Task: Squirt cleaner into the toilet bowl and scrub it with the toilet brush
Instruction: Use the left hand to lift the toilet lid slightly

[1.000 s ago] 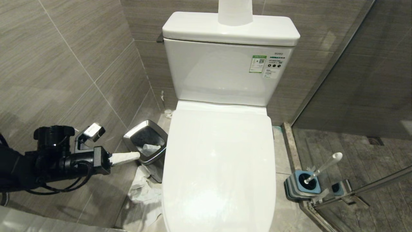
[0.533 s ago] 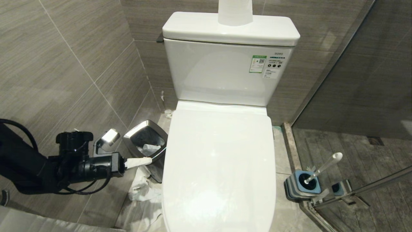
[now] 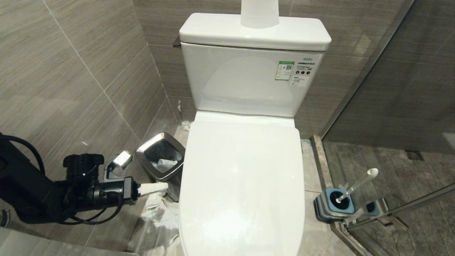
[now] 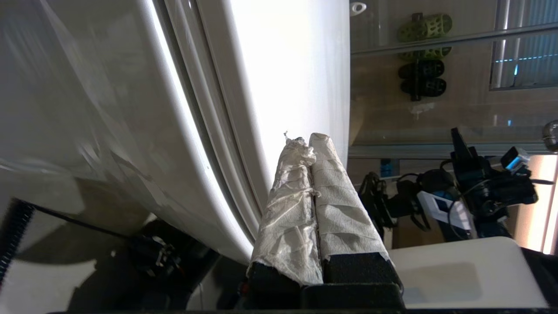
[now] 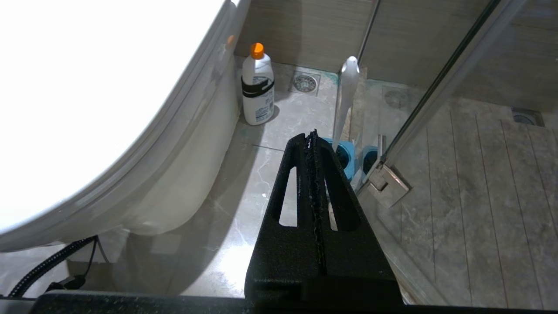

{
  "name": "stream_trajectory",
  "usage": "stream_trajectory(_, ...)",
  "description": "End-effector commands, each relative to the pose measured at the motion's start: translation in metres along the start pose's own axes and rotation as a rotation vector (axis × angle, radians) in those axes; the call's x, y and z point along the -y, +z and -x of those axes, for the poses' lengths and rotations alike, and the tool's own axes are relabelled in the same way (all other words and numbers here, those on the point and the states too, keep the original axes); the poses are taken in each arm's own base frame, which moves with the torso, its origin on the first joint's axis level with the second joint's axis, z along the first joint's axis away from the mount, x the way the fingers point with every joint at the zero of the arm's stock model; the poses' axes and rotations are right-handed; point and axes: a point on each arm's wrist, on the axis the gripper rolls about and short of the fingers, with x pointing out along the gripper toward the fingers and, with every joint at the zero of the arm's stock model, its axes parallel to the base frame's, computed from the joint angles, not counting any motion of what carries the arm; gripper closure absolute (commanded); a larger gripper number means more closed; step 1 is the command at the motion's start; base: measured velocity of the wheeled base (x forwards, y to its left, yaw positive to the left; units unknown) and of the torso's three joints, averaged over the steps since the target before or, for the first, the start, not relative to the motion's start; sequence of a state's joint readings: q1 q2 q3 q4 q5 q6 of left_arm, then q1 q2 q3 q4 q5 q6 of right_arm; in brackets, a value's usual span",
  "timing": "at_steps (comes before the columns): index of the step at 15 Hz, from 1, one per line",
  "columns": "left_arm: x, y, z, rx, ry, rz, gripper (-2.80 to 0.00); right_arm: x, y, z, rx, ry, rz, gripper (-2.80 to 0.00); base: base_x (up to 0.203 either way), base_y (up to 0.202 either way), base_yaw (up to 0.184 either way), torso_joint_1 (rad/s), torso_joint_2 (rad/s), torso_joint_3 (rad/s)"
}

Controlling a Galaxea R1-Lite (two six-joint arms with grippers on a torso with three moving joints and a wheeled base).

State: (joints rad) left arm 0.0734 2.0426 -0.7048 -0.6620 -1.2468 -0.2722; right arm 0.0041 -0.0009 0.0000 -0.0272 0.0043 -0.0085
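Clenched left end effector [image 3: 161,187] beside lidded toilet bowl [image 3: 241,185], steel bin [image 3: 161,158] perhaps touching.

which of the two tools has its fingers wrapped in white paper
The left tool, beside the toilet bowl. The right tool has bare black fingers.

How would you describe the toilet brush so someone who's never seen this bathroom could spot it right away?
Start at the white toilet with its lid down. On the floor to its right, by the glass shower door's corner, sits a square blue-and-grey holder. The toilet brush leans up out of it: a thin pale handle with a rounded white tip, unlike the squat orange-capped bottle nearby.
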Motion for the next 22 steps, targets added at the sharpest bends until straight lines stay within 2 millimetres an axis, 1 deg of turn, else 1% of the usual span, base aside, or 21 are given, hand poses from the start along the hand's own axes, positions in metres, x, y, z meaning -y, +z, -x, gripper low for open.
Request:
stream_trajectory(1,0.0,0.002,0.0,0.01,-0.007,-0.031,0.0,0.0,-0.003,-0.001,-0.011,0.001,0.001,0.0,0.0,0.0,0.0,0.0,0.0,0.0)
stream_trajectory(3,-0.001,0.005,0.0,0.036,0.032,-0.065,0.0,0.0,-0.003,-0.001,-0.011,0.001,0.001,0.0,0.0,0.0,0.0,0.0,0.0,0.0)
stream_trajectory(7,-0.003,0.007,-0.001,0.057,0.037,-0.11,0.0,0.0,-0.003,-0.001,-0.011,0.001,0.001,0.0,0.0,0.0,0.0,0.0,0.0,0.0)
stream_trajectory(11,-0.004,0.006,-0.001,0.056,0.036,-0.094,0.0,0.0,-0.003,-0.001,-0.011,0.001,0.001,0.0,0.0,0.0,0.0,0.0,0.0,0.0)
stream_trajectory(17,-0.004,0.002,-0.001,0.052,0.037,-0.08,0.0,0.0,-0.003,-0.001,-0.011,0.001,0.001,0.0,0.0,0.0,0.0,0.001,0.0,-0.154)
stream_trajectory(20,0.0,0.002,0.0,0.052,0.03,-0.086,0.0,0.0,-0.003,-0.001,-0.011,0.001,0.001,0.0,0.0,0.0,0.0,-0.002,0.0,-0.073)
stream_trajectory(22,0.01,-0.007,0.004,0.038,0.005,-0.072,0.0,0.0,-0.003,-0.001,-0.011,0.001,0.001,0.0,0.0,0.0,0.0,0.0,0.0,0.0)
